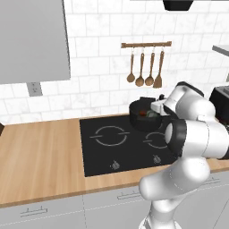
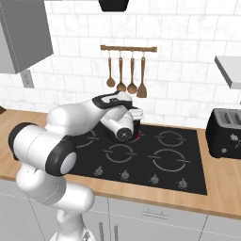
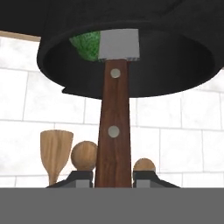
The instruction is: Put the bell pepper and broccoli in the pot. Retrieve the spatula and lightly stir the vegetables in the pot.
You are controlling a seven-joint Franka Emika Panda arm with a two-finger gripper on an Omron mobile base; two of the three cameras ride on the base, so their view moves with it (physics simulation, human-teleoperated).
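From the left base view we see the pot (image 1: 142, 117) on the hob's (image 1: 103, 152) far burner, red and green pieces inside, our wrist at its three o'clock. From the right base view our arm covers the pot. In the hand view our gripper (image 3: 113, 177) pinches the spatula (image 3: 114, 118) handle; its grey blade reaches into the pot, the broccoli (image 3: 87, 45) at the blade's nine o'clock.
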